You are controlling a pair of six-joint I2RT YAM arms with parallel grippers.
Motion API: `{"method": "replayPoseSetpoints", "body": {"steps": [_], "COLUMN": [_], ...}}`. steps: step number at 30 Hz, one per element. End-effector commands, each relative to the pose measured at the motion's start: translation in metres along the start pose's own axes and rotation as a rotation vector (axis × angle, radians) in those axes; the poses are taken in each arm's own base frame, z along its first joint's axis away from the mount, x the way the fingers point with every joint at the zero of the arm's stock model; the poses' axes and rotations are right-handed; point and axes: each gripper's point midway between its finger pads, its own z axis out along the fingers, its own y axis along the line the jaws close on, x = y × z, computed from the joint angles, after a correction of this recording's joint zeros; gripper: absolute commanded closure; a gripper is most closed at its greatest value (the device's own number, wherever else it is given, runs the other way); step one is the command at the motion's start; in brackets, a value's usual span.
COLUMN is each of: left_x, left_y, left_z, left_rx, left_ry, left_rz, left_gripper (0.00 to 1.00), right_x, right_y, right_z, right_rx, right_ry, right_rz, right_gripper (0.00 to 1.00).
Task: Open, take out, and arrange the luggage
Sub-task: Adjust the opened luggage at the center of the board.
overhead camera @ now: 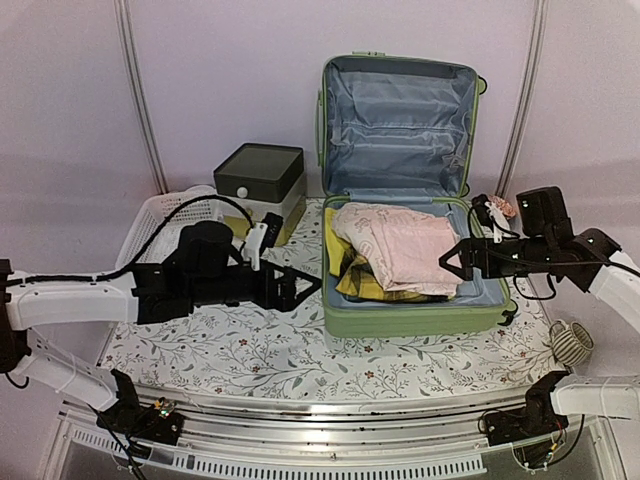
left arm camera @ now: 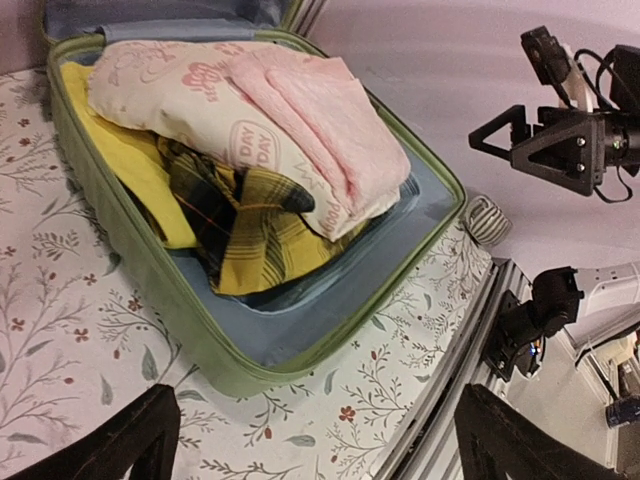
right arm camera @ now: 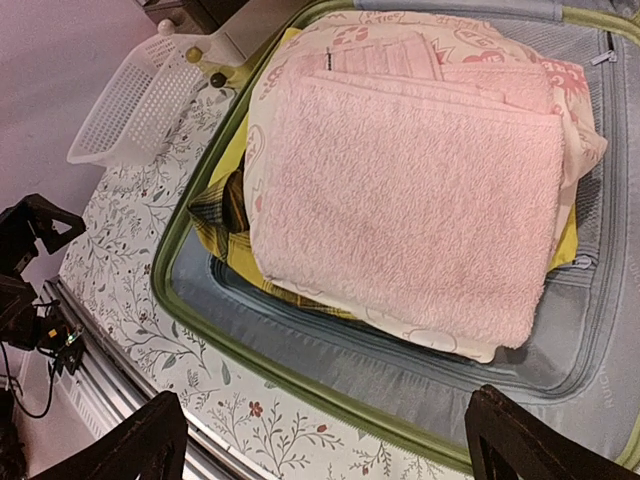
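Luggage (overhead camera: 410, 320) lay open; left gripper (overhead camera: 312, 287) beside it and right gripper (overhead camera: 445, 265) at its rim both gaped empty. Its topmost pink towel (right arm camera: 410, 190) wanted a centred pinch.

Table (overhead camera: 250, 350), spread with a floral cloth. We find the open luggage (overhead camera: 410, 320) standing at 2 o'clock, a dark-lidded box (overhead camera: 260, 175) at 11, a white mesh basket (overhead camera: 150, 225) at 10, and a small ribbed roll (overhead camera: 570, 343) at 4.
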Motion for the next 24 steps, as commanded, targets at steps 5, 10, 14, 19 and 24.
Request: {"method": "replayPoseSetpoints", "body": {"steps": [5, 10, 14, 19, 24], "left_x": [0.030, 0.038, 0.044, 0.062, 0.072], "left_y": [-0.013, -0.013, -0.014, -0.005, -0.001], "left_z": [0.031, 0.044, 0.052, 0.059, 0.067], "left_rx": [0.032, 0.026, 0.035, 0.009, -0.001], "left_ry": [0.057, 0.097, 0.122, 0.164, 0.191], "left_rz": [-0.053, -0.072, -0.100, -0.131, -0.139], "left_gripper": [0.03, 0.06, 0.08, 0.08, 0.08], "right_x": [0.047, 0.072, 0.083, 0.102, 0.106], "right_y": [0.023, 0.038, 0.041, 0.037, 0.033], "right_z": [-0.001, 0.010, 0.018, 0.027, 0.034], "right_rx": [-0.087, -0.107, -0.103, -0.045, 0.022], "right_ry": [0.162, 0.260, 0.308, 0.365, 0.377], "right_rz": [-0.009, -0.023, -0.008, -0.004, -0.009], "right_gripper": [0.01, 0.03, 0.06, 0.05, 0.06]}}
